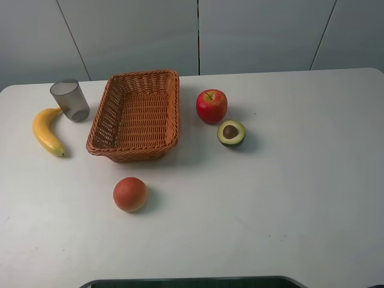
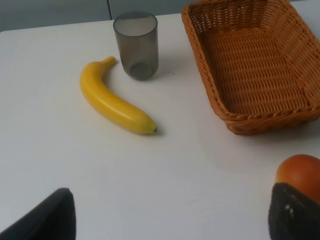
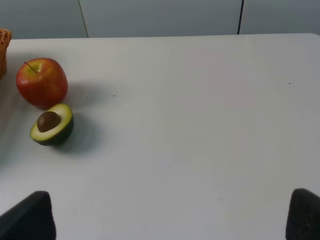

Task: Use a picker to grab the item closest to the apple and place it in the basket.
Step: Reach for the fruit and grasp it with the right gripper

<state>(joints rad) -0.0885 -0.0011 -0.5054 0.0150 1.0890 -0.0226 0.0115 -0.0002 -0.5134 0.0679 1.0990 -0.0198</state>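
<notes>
left gripper [image 2: 170, 220]: the two dark fingertips sat at opposite edges of its wrist view, spread wide with nothing between them. right gripper [image 3: 165, 220]: same finding, fingers wide apart and empty. judged as a ready stance for a grasp not yet begun. neither arm showed in the exterior high view.

orange [image 1: 130, 194]: on the table [image 1: 288, 198], on the robot's side of the basket [image 1: 175, 108], well apart from the fruit on the basket's right.

avocado half [image 1: 231, 132]: right of the basket, cut face up with the pit showing, resting on its rounded skin. it lay just beside the apple [image 1: 211, 105], on the apple's side away from the basket. contact between the two could not be confirmed. judged the item closest to the apple, and so the piece to be picked. it was on the right arm's side, so that arm seemed the better placed.

the basket itself stood empty, its open top free to receive the item.

banana [image 1: 47, 131] and grey cup [image 1: 69, 100]: left of the basket, near each other, far from the apple.
</notes>
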